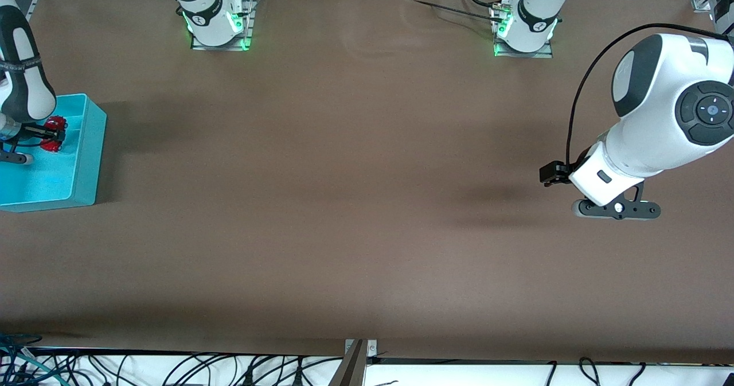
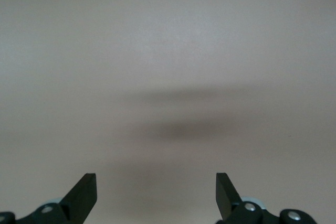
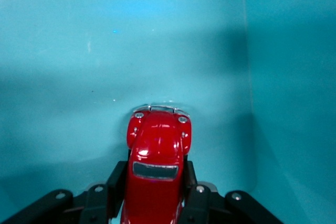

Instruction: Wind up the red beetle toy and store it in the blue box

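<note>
The red beetle toy (image 1: 54, 133) is inside the blue box (image 1: 86, 162) at the right arm's end of the table. My right gripper (image 1: 43, 135) is down in the box and shut on the toy's sides. In the right wrist view the toy (image 3: 157, 166) sits between the fingers (image 3: 115, 182) with its nose against the box's floor (image 3: 157, 51). My left gripper (image 1: 616, 208) waits above bare table at the left arm's end; in the left wrist view it (image 2: 156, 195) is open and empty.
The brown table (image 1: 355, 174) spreads between the two arms. The arm bases (image 1: 215, 19) (image 1: 524, 24) stand along the edge farthest from the front camera. Cables hang below the table's near edge (image 1: 229, 369).
</note>
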You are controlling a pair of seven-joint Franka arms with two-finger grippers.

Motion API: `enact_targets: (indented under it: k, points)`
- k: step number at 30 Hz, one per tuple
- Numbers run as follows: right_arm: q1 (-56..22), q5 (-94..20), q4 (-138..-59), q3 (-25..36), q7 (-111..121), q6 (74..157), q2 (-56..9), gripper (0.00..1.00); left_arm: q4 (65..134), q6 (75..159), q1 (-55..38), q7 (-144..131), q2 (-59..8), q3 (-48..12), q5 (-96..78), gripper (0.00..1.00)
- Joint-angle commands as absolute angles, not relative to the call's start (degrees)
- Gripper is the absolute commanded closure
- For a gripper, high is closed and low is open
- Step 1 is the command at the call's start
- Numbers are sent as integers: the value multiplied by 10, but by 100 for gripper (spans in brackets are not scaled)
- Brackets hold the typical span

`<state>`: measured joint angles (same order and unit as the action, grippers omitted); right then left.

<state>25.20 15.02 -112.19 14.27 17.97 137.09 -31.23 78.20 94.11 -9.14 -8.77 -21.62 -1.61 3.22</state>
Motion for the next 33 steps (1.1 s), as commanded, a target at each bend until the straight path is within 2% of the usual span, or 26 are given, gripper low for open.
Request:
enact_targets:
  k: [1,6,7,9,12,15,19,21,26,33]
  points:
    - [265,165,-1108,130,175,1370,-320,100,780,938,-96,-86,-215,-9,17,0]
    - [265,165,-1108,130,173,1370,-321,100,780,938,-96,-85,-215,-9,17,0]
    - [265,164,-1108,129,172,1370,-321,95,780,938,-96,-86,-215,-9,17,0]
    - [265,164,-1108,130,172,1370,-322,74,780,938,-96,-85,-215,-9,17,0]
    - [265,165,-1109,129,157,1370,-322,70,780,938,-96,-85,-215,-9,17,0]
    - [265,165,-1108,122,148,1370,-324,61,780,938,-96,-86,-215,-9,17,0]
    - [265,165,-1109,122,144,1370,-325,40,780,938,-96,-86,-215,-9,17,0]
    - [265,165,-1109,122,138,1370,-325,24,780,938,-95,-85,-215,-9,17,0]
    - [264,166,-1111,122,134,1368,-321,6,780,938,-95,-85,-215,-9,17,0]
    - [263,166,-1112,121,135,1363,-310,0,780,938,-93,-85,-215,-9,17,0]
